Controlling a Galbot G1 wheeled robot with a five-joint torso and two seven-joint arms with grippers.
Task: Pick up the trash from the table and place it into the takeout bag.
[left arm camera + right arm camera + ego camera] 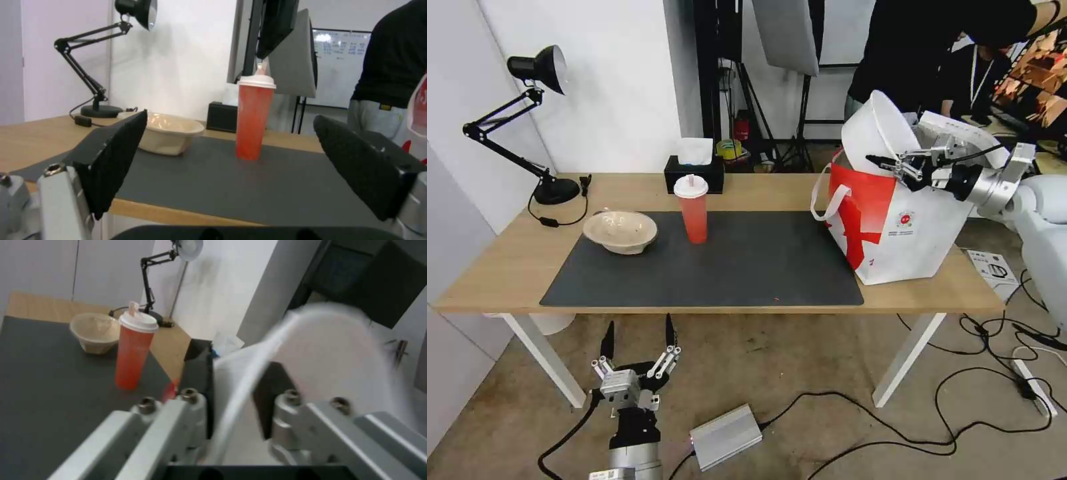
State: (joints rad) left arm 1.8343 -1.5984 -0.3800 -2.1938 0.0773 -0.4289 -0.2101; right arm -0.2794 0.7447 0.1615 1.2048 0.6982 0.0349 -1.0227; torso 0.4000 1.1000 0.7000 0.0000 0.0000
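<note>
Nearest, below the front table edge: left gripper [638, 341], fingers spread wide, holding nothing, aimed up at the table [507, 260]. On the dark grey mat [727, 267], toward the left: shallow beige bowl [620, 231], upright; just beside it, red drink cup [692, 208] with white lid, standing. Behind the cup, near the back edge: black tissue box [694, 175]. At the right end of the table: takeout bag [907, 233], upright and open. Above the bag's mouth: large white bowl [877, 133], tilted on edge, rim loose between the opening fingers of the right gripper [899, 165]. Far left corner: black desk lamp [527, 120].
</note>
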